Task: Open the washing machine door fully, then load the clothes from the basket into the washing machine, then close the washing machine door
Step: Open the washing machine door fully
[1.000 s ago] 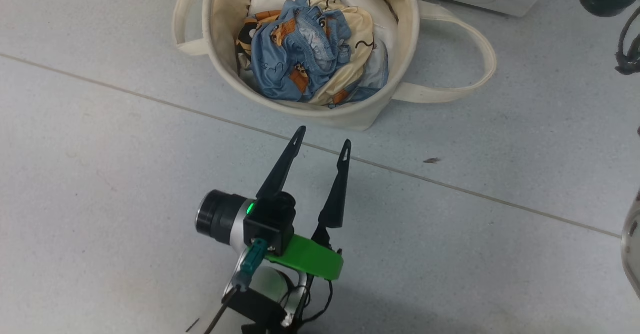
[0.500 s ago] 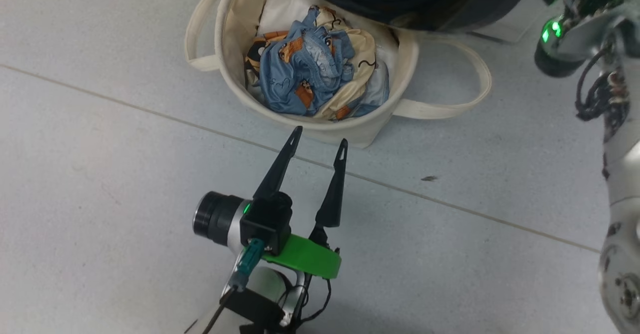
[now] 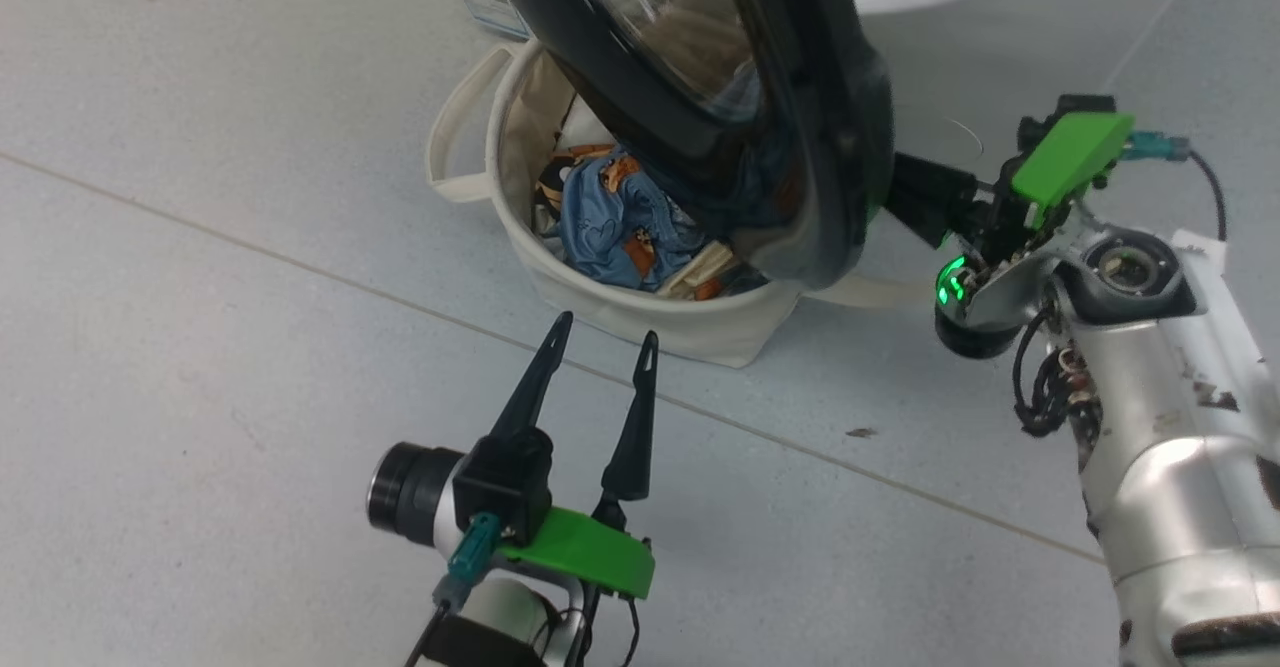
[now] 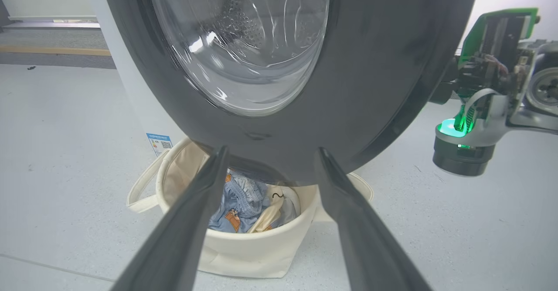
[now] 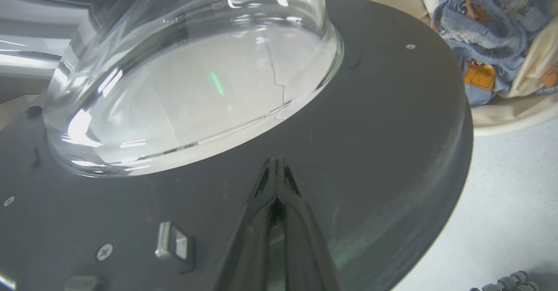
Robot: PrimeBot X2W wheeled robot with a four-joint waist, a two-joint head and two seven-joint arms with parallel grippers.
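Note:
The washing machine door point(image 3: 800, 147), black-rimmed with a glass bowl, stands swung out over the basket point(image 3: 640, 322), a cream canvas tub on the floor. Blue and cream clothes point(image 3: 610, 227) lie inside, partly hidden by the door. My right gripper point(image 5: 275, 160) is shut, its tips touching the door's inner black face point(image 5: 370, 129) just below the glass; in the head view its fingers point(image 3: 915, 202) run behind the rim. My left gripper point(image 3: 606, 327) is open and holds nothing, just in front of the basket. In its own view, that gripper point(image 4: 271, 150) points at the door point(image 4: 370, 86) and the clothes point(image 4: 239, 203).
The white washing machine point(image 4: 126, 86) with a blue label point(image 4: 159, 142) stands behind the basket. Grey tiled floor point(image 3: 200, 247) with a grout line lies all around. The basket's loop handle point(image 3: 450, 147) sticks out to the left. A small dark speck point(image 3: 860, 433) lies on the floor.
The head camera has shifted. The door has swung out over the basket, with my shut right gripper behind its rim. My left gripper stays open in front of the basket.

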